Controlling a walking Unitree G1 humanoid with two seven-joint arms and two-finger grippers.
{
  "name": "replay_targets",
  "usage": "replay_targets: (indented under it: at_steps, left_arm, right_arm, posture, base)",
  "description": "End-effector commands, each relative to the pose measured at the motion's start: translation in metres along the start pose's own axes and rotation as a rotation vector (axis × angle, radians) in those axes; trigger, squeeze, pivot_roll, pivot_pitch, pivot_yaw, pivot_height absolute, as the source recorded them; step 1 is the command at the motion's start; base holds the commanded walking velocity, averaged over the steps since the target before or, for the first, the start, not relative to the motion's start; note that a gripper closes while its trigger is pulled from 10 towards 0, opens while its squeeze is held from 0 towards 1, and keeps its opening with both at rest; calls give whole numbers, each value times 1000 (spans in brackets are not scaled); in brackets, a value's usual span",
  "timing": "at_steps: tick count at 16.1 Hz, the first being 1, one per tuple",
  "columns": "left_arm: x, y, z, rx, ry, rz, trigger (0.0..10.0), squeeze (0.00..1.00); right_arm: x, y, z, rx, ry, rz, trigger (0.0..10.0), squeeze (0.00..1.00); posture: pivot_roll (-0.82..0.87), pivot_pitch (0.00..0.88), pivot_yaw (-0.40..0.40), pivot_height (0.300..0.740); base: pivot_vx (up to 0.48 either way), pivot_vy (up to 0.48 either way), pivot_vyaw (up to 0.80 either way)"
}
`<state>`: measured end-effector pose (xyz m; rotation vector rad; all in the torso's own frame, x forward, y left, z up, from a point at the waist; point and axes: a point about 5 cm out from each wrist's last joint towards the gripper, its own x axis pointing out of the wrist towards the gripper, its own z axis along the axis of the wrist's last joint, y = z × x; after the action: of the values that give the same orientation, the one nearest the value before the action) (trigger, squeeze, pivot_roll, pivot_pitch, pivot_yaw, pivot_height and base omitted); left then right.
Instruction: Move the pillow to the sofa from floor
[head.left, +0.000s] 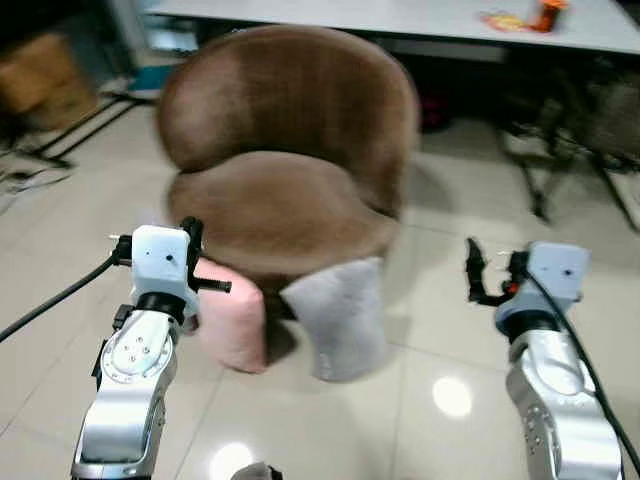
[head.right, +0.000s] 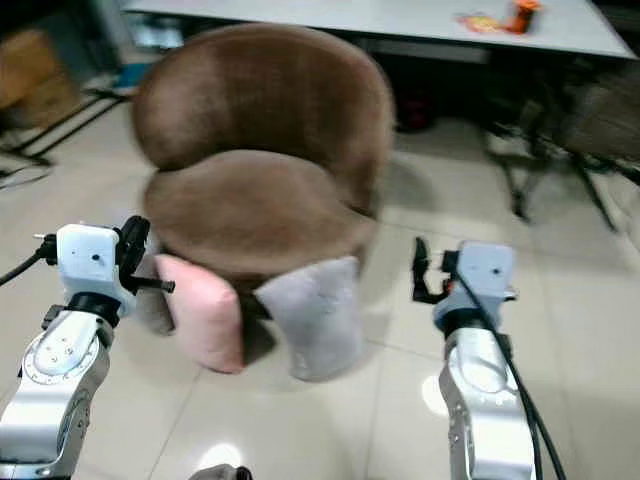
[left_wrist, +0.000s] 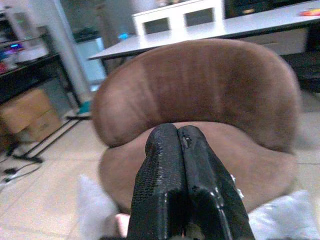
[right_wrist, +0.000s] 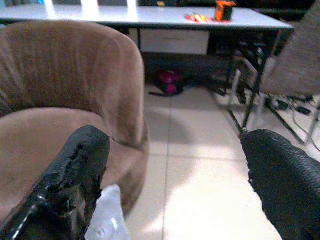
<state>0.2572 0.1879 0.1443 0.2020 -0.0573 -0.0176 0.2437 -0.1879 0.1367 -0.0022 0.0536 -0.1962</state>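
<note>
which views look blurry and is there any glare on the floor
Left eye view: the brown sofa chair is softly smeared, and ceiling lights glare off the tiled floor. Left wrist view: the shut left gripper looms large, the surroundings mildly soft. Right wrist view: the open right gripper's fingers are out of focus and the white table is bright.

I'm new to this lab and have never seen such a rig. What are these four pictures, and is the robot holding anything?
Two pictures come from the humanoid robot's head, looking down; two from cameras on its wrists. The silver arms end in black two-fingered grippers. The left gripper is shut on nothing, hovering above the pink pillow. The right gripper is open, beside the chair. A pink and a grey pillow lean on the tiled floor against the brown armchair. Behind stands a white table.
</note>
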Motion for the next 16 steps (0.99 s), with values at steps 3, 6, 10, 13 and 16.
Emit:
replay_targets:
  at_steps: [3, 6, 10, 13, 16]
  left_arm:
    - [2, 2, -4, 2, 11, -2, 10000, 0]
    - [4, 2, -5, -4, 13, -2, 10000, 0]
    - [6, 4, -6, -41, 22, 13, 10000, 0]
    - [7, 12, -8, -17, 33, 9, 10000, 0]
    - [17, 4, -5, -8, 15, -48, 10000, 0]
  right_arm:
    - [5, 1, 1, 62, 0, -7, 10000, 0]
    - [7, 3, 1, -5, -12, -5, 10000, 0]
    - [10, 3, -1, 52, 16, 1, 10000, 0]
    - [11, 8, 1, 69, 7, 9, 10000, 0]
    - [10, 2, 5, 18, -12, -19, 10000, 0]
  posture:
    - [-109, 29, 51, 740]
    - [-113, 27, 50, 740]
    - [-105, 39, 49, 740]
    - [-117, 56, 88, 740]
    - [-128, 66, 86, 740]
  base:
    - [388, 0, 0]
    - [437, 0, 0]
    - [443, 0, 0]
    - [444, 0, 0]
    - [439, 0, 0]
